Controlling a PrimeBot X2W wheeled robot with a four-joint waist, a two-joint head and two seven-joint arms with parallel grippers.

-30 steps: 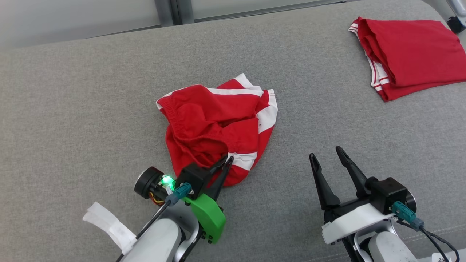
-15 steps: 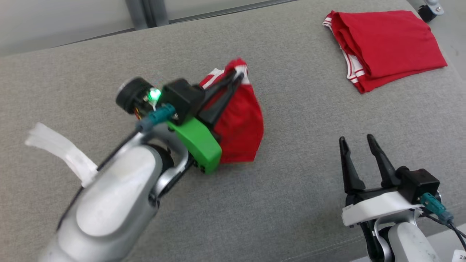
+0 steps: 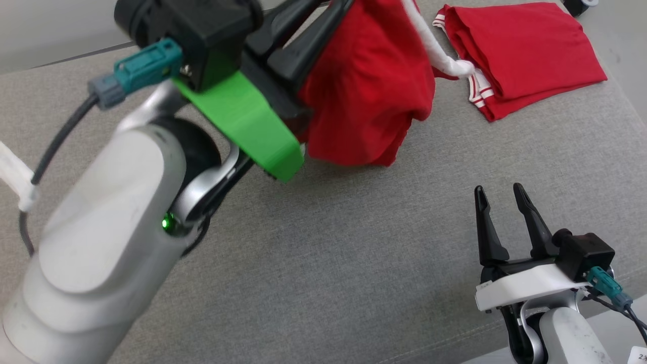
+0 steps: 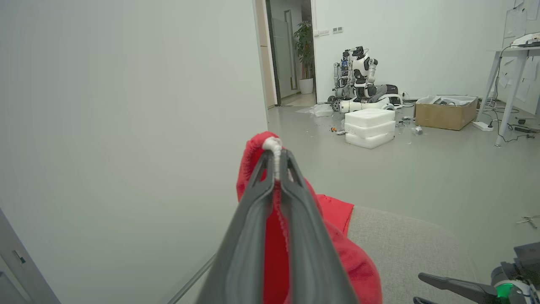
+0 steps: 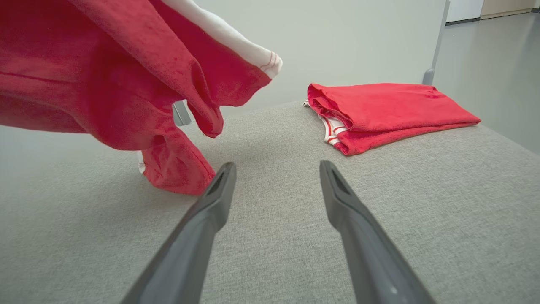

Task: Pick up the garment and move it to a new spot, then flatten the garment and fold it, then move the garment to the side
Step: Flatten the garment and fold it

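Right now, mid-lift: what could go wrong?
1. The left gripper pinches only the white-trimmed hem of the red garment at its fingertips; it may slip out.
2. The hanging cloth is near the folded red garment; a swing could brush it.
3. It hangs bunched, so it may land crumpled on the grey cushion.

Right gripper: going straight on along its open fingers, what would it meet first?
Probably the grey cushion, bare ahead of the right gripper. The line runs between the hanging red shorts and the folded red garment, close to the latter's striped edge; depth is unclear.
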